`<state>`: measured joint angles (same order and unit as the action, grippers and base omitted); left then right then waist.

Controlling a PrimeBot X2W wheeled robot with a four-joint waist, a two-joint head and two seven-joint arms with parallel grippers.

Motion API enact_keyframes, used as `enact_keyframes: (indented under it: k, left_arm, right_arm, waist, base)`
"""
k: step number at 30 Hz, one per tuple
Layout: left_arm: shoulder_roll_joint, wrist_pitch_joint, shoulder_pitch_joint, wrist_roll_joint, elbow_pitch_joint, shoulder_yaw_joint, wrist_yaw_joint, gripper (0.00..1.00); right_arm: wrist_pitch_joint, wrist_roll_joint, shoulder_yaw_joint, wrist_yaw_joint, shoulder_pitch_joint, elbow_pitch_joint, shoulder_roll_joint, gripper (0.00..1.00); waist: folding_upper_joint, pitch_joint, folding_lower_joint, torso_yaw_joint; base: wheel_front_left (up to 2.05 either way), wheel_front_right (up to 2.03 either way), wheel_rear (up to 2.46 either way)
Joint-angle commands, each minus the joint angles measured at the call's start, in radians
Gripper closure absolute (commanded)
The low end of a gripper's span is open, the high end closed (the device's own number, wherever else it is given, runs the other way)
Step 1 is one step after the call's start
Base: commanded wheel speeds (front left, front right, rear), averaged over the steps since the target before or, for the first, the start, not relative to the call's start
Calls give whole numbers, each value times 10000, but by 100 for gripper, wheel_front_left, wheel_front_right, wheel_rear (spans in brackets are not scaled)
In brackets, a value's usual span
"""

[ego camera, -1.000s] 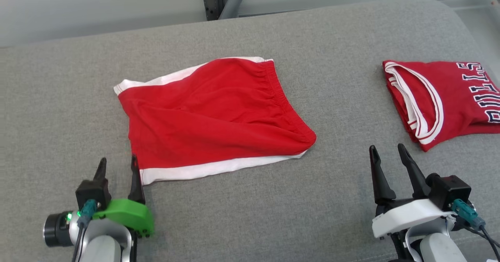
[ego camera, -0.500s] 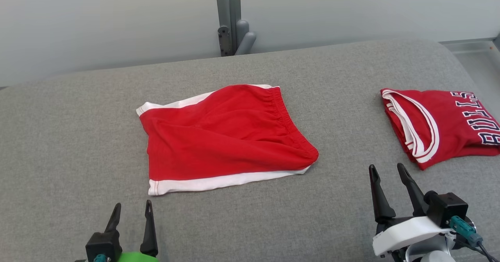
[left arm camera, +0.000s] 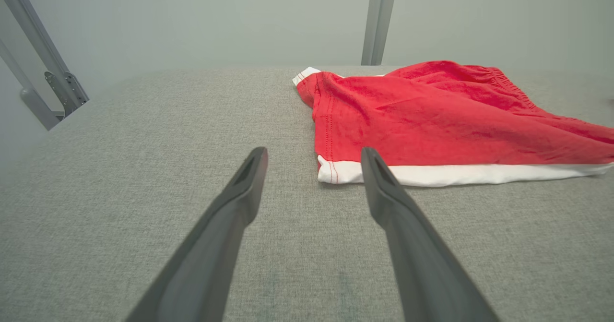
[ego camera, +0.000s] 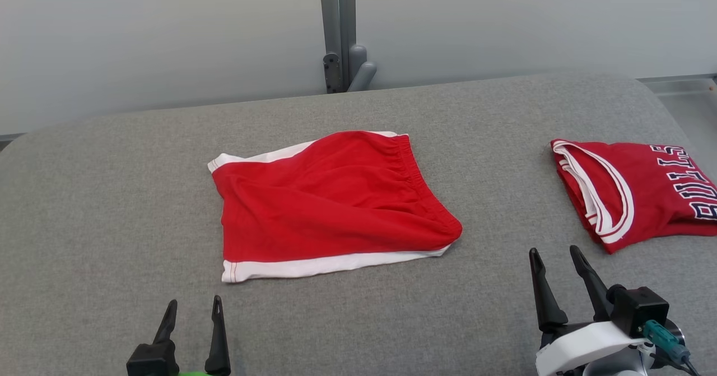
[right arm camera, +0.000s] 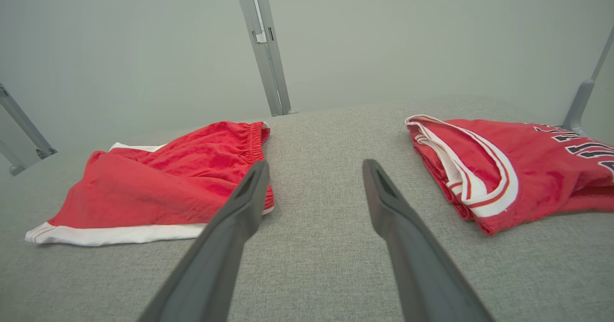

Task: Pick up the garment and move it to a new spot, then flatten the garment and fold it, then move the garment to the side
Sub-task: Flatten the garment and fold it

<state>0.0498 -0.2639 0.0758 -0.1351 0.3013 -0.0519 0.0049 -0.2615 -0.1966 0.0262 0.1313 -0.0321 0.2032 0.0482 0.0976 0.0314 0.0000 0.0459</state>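
One word is showing up here, and it is sitting on the folded red jersey (ego camera: 638, 196) at the right of the head view. Dark block capitals with white outlines (ego camera: 686, 180) are running sideways across the red cloth, spelling "BULLS". The S is lying farthest from the robot. The letters are stepping down toward the picture's right edge, where the B is being partly cropped. In the right wrist view the same jersey (right arm camera: 527, 168) is lying at the right, and the dark letters (right arm camera: 575, 144) are slanting off toward the frame's edge. From that low angle they are looking squashed and cut short, so they are not reading as a word there.
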Motion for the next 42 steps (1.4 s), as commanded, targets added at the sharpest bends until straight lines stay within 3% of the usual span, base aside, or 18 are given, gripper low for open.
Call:
enact_keyframes:
  k: [1, 10, 16, 22, 42]
  left_arm:
    - [22, 5, 134, -36, -9, -20, 41, 0]
    - [21, 5, -283, -531, 144, -325, -476, 0]
    - [22, 5, -1138, -873, 738, -706, -760, 0]
    - [25, 4, -2101, -1148, 1417, -775, -860, 0]
    - [23, 4, -2881, -1545, 1848, -324, -986, 0]
  right_arm:
    - [-14, 57, 11, -13, -113, -33, 24, 0]
    - [-14, 128, 191, -13, 108, 81, 24, 0]
    - [-14, 481, 693, -13, 836, 602, 266, 0]
    - [-14, 299, 1020, -13, 1734, 1100, 612, 0]
    - [-14, 50, 1210, -13, 2141, 1113, 721, 0]
  waist:
    - [-2, 15, 0, -17]
    - [-2, 486, 0, -110]
    - [-2, 1597, 0, -194]
    - [-2, 2479, 0, -258]
    - [-2, 3067, 0, -64]
  base:
    - [0, 0, 0]
    - [0, 0, 0]
    - [0, 0, 0]
    - [0, 0, 0]
    - [0, 0, 0]
